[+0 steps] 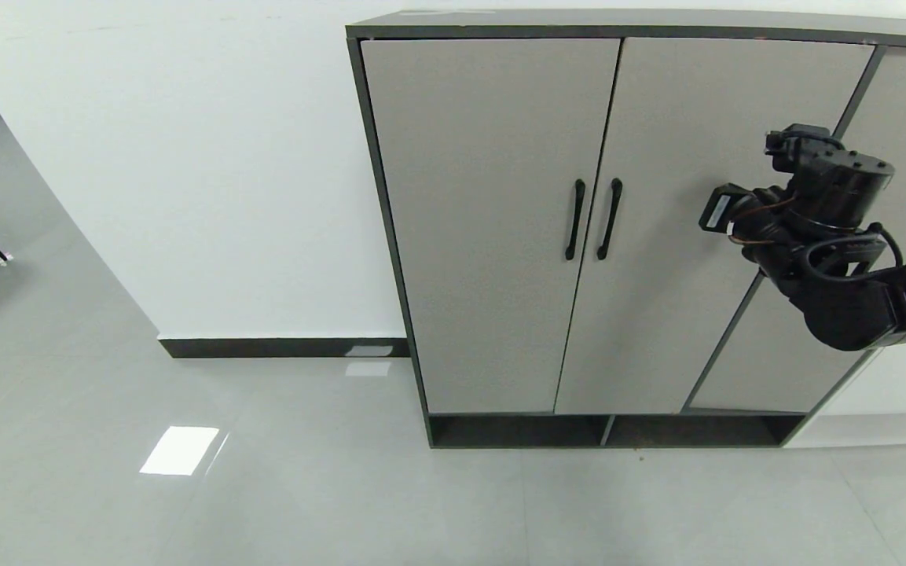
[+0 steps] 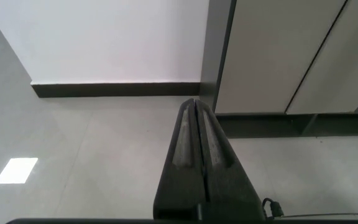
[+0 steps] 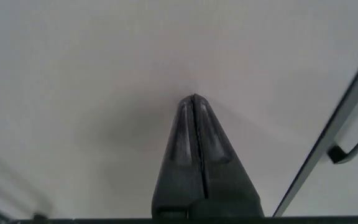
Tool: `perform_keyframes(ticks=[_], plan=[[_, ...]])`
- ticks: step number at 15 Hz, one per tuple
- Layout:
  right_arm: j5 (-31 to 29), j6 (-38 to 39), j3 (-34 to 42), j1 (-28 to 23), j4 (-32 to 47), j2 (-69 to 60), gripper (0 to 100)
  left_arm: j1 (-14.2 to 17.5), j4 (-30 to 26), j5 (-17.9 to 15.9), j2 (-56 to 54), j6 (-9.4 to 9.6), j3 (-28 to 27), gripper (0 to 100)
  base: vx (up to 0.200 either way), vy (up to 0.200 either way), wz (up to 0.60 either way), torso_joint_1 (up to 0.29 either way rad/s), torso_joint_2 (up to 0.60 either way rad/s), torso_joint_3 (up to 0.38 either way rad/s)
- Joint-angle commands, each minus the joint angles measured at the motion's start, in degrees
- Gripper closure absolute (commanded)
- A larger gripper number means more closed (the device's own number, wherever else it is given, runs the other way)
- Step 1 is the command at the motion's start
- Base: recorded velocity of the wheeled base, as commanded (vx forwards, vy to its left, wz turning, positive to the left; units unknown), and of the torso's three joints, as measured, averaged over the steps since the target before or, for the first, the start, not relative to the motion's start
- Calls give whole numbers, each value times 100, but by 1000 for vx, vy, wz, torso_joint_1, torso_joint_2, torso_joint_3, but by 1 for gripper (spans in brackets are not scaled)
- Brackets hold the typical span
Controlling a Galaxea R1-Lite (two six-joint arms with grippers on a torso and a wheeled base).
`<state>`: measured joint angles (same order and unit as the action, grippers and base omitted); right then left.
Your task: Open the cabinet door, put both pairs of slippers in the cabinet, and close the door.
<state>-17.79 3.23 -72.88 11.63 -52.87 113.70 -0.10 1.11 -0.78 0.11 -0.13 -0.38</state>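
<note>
Both front doors of the cabinet (image 1: 657,23) are shut, w/ the 2 black handles (image 1: 575,218) side by side at its centre seam. R gripper (image 3: 194,99) is pinched tight w/ nothing in it, tip right at the cabinet's right door (image 1: 673,314), out past the handles; contact or not, can't tell. L gripper (image 2: 194,102) is also pinched tight & empty, held back well away from the cabinet, pointing nearly level.

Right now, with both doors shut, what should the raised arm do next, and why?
Probably draw back from the right door, gripper still shut: the cabinet is closed, and the shut gripper faces bare panel.
</note>
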Motion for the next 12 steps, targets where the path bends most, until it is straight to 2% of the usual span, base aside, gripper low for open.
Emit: perform_keyframes(ticks=[1, 8, 9, 11, 12], plan=[[-14, -24, -34, -3, -4, 73, 100, 1, 3, -1, -2, -4, 3, 100, 0, 0, 0, 0, 0, 0], [-76, -42, 151, 6, -74, -164, 100, 1, 3, -1, -2, -4, 3, 100, 0, 0, 0, 0, 0, 0], [-164, -42, 309, 41, -145, -322, 100, 1, 3, -1, -2, -4, 3, 100, 0, 0, 0, 0, 0, 0], [-217, -182, 1267, 384, -189, -1403, 100, 1, 3, -1, -2, -4, 3, 100, 0, 0, 0, 0, 0, 0], [-217, -226, 1496, 445, -189, -1658, 100, 1, 3, -1, -2, -4, 3, 100, 0, 0, 0, 0, 0, 0]])
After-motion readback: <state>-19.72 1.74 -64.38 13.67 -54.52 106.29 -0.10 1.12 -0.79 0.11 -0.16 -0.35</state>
